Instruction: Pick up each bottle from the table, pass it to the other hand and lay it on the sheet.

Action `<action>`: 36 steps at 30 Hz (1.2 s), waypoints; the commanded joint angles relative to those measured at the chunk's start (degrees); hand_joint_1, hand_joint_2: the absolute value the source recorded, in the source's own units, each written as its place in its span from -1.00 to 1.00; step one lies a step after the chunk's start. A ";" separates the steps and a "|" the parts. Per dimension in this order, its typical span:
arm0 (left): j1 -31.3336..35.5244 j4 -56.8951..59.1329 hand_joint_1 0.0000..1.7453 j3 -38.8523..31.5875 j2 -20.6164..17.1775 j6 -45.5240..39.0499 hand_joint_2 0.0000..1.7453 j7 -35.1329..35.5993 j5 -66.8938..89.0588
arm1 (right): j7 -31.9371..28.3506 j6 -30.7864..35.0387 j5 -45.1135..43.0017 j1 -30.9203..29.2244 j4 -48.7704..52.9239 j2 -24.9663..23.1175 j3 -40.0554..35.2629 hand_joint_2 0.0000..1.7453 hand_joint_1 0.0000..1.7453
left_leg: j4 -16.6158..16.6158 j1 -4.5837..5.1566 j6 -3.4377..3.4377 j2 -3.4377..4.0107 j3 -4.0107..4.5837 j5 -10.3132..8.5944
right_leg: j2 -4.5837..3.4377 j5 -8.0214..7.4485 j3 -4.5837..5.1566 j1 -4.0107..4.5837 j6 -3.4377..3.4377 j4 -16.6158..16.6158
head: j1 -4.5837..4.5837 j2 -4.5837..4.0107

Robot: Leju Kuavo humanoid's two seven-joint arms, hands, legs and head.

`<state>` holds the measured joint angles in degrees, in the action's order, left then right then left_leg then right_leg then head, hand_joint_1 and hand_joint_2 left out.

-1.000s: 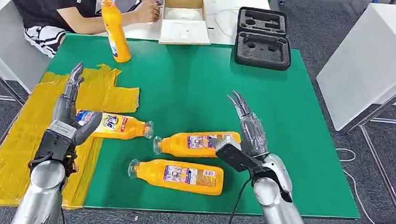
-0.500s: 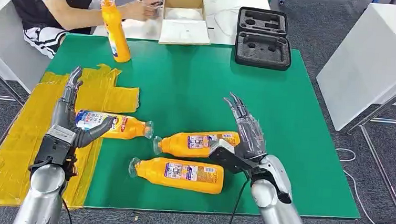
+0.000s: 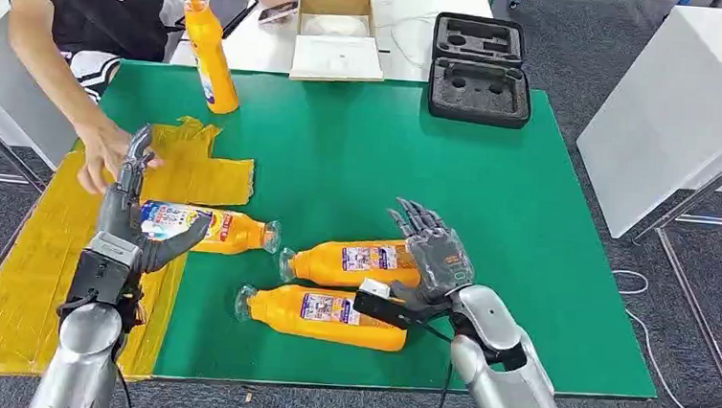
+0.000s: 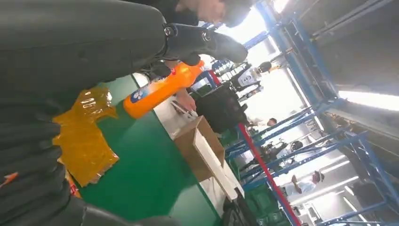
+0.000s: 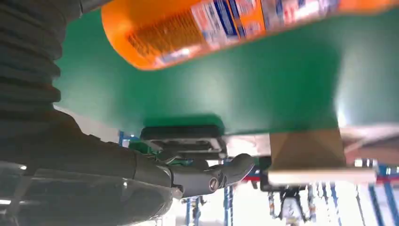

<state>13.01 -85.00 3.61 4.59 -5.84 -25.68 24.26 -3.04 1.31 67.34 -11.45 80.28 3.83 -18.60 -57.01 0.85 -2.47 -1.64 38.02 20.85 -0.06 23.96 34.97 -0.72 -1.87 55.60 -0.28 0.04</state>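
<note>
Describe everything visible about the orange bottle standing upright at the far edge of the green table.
The tall orange plastic bottle stands upright near the far left corner of the green table top, apart from the yellow sheet. It has a narrow neck, a clear cap and a small blue-and-white label low on its side. Nothing touches it but the table.

The left robot hand (image 3: pixel 131 217) is raised on its silver arm with the fingers stretched forward and the thumb spread out to the side, and it holds nothing. The right robot hand (image 3: pixel 427 259) is tilted forward and low, its fingers apart and slightly bent, its thumb pointing inward, also holding nothing.
</note>
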 commanded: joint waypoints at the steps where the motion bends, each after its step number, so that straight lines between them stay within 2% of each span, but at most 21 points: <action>1: 3.07 6.16 -1.00 0.07 0.86 0.05 1.00 0.03 -0.22 | 1.02 -1.13 1.72 -4.30 -10.02 2.30 -4.42 1.00 -1.00 | -0.04 -0.08 0.21 0.12 -0.47 0.20 | 0.02 0.16 -0.53 0.10 0.08 -0.07 | 0.00 0.00; 9: 3.75 6.78 -1.00 0.35 0.95 0.25 1.00 0.18 -0.31 | 0.75 -1.05 1.76 -3.58 -10.60 2.23 -4.78 1.00 -1.00 | -0.04 -0.07 0.19 0.10 -0.42 0.18 | 0.02 0.15 -0.46 0.09 0.07 -0.05 | 0.00 0.00; 10: 3.55 6.75 -1.00 0.56 0.57 0.30 1.00 0.51 -0.75 | 2.19 -0.98 2.60 -5.45 -14.78 1.54 -5.30 1.00 -1.00 | -0.04 -0.07 0.19 0.08 -0.43 0.19 | 0.04 0.16 -0.47 0.09 0.07 -0.05 | 0.00 0.00; 13: 3.55 6.75 -1.00 0.56 0.57 0.30 1.00 0.51 -0.75 | 2.19 -0.98 2.60 -5.45 -14.78 1.54 -5.30 1.00 -1.00 | 0.02 -0.04 0.10 0.09 -0.16 0.05 | -0.03 0.02 -0.17 0.04 0.04 -0.06 | 0.00 0.00; 14: 3.55 6.75 -1.00 0.56 0.57 0.30 1.00 0.51 -0.75 | 2.19 -0.98 2.60 -5.45 -14.78 1.54 -5.30 1.00 -1.00 | -0.03 -0.06 0.17 0.16 -0.36 0.15 | -0.04 0.11 -0.38 0.07 0.07 -0.04 | -0.02 0.00; 16: 3.55 6.75 -1.00 0.56 0.57 0.30 1.00 0.51 -0.75 | 2.19 -0.98 2.60 -5.45 -14.78 1.54 -5.30 1.00 -1.00 | 0.01 -0.03 0.10 0.06 -0.15 0.04 | 0.00 0.03 -0.16 0.04 0.03 -0.05 | 0.00 0.00; 17: 3.55 6.75 -1.00 0.56 0.57 0.30 1.00 0.51 -0.75 | 2.19 -0.98 2.60 -5.45 -14.78 1.54 -5.30 1.00 -1.00 | -0.11 -0.09 0.25 0.19 -0.52 0.27 | -0.03 0.21 -0.57 0.11 0.10 -0.01 | 0.00 0.00; 18: 3.55 6.75 -1.00 0.56 0.57 0.30 1.00 0.51 -0.75 | 2.19 -0.98 2.60 -5.45 -14.78 1.54 -5.30 1.00 -1.00 | -0.02 -0.05 0.15 0.11 -0.27 0.12 | -0.01 0.08 -0.30 0.06 0.05 -0.05 | 0.00 0.00; 19: 3.55 6.75 -1.00 0.56 0.57 0.30 1.00 0.51 -0.75 | 2.19 -0.98 2.60 -5.45 -14.78 1.54 -5.30 1.00 -1.00 | -0.07 -0.07 0.20 0.16 -0.43 0.21 | -0.03 0.16 -0.46 0.09 0.08 -0.02 | 0.00 0.00; 22: 3.55 6.75 -1.00 0.56 0.57 0.30 1.00 0.51 -0.75 | 2.19 -0.98 2.60 -5.45 -14.78 1.54 -5.30 1.00 -1.00 | 0.02 -0.02 0.09 0.06 -0.15 0.05 | 0.00 0.03 -0.16 0.03 0.03 -0.05 | 0.00 0.00; 23: 3.55 6.75 -1.00 0.56 0.57 0.30 1.00 0.51 -0.75 | 2.19 -0.98 2.60 -5.45 -14.78 1.54 -5.30 1.00 -1.00 | -0.05 -0.05 0.18 0.14 -0.38 0.18 | -0.02 0.15 -0.40 0.06 0.07 -0.02 | 0.00 0.00; 26: 3.41 6.85 -1.00 0.78 0.50 0.30 1.00 0.55 -0.74 | 5.29 0.24 4.39 -5.69 -15.77 1.45 -4.88 1.00 -1.00 | -0.07 -0.06 0.20 0.14 -0.43 0.21 | -0.01 0.17 -0.46 0.08 0.08 -0.02 | 0.00 0.00; 28: 3.28 7.59 -1.00 1.01 0.64 0.36 1.00 0.58 -0.81 | 5.96 0.12 4.80 -5.72 -17.59 1.30 -4.35 1.00 -1.00 | 0.01 -0.03 0.11 0.06 -0.22 0.07 | 0.01 0.06 -0.23 0.04 0.04 -0.05 | 0.00 0.00; 32: 4.16 9.42 -1.00 1.95 1.04 0.45 1.00 0.55 -0.90 | 7.91 1.18 5.84 -6.25 -21.43 0.52 -3.26 1.00 -1.00 | -0.05 -0.09 0.24 0.11 -0.55 0.23 | 0.05 0.19 -0.61 0.11 0.09 -0.06 | 0.00 0.00; 33: 4.37 9.68 -1.00 2.14 1.33 0.48 1.00 0.57 -1.03 | 8.29 1.22 6.05 -6.50 -22.22 0.09 -3.14 1.00 -1.00 | 0.02 -0.05 0.11 0.02 -0.23 0.06 | 0.06 0.05 -0.26 0.05 0.04 -0.07 | -0.02 0.00; 36: 5.19 11.41 -1.00 3.15 1.52 0.77 1.00 0.56 -1.26 | 8.29 1.48 5.42 -8.03 -26.12 -0.64 -2.44 1.00 -1.00 | -0.04 -0.05 0.19 0.08 -0.39 0.15 | 0.05 0.14 -0.43 0.06 0.07 -0.03 | -0.02 0.00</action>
<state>14.46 -80.63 4.13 5.33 -5.51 -25.38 23.47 4.50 2.05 73.07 -15.21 66.08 5.01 -22.08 -57.01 0.85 -2.47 -1.64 38.01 20.85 -0.06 23.96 34.97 -0.72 -1.87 55.60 -0.31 0.04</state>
